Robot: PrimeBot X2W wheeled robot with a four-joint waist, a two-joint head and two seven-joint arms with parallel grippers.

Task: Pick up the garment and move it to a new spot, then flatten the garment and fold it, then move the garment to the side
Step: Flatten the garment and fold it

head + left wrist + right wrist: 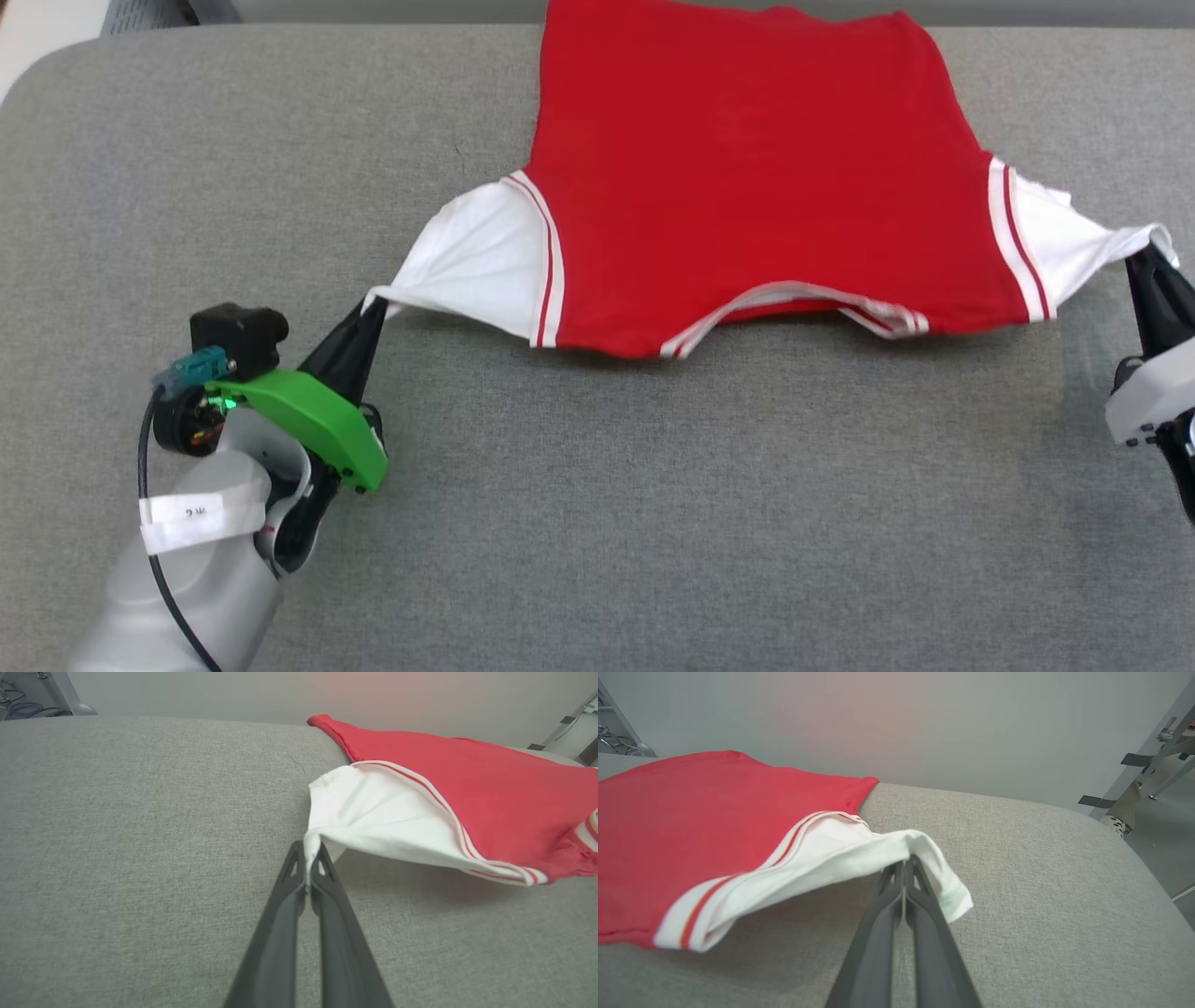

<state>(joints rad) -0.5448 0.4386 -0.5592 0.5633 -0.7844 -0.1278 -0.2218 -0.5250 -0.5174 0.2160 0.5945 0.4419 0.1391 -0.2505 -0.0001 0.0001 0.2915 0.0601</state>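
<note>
Garment [747, 187] stretches sleeve to sleeve between the grippers. The left gripper [373, 306] is pressed shut on one white sleeve tip, the right gripper [1150, 250] on the other. Its red body lies ahead of both fingertips on the table [653, 513], equally near each arm.

Garment [747, 187] on table [653, 523], between left hand [373, 304] and right hand [1154, 246]

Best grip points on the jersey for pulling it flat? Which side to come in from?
Take the jersey by its white sleeve tips, each from its outer side, low over the table. They jut out sideways, so an outward pull should spread it. The left gripper and right gripper are shut there.
</note>
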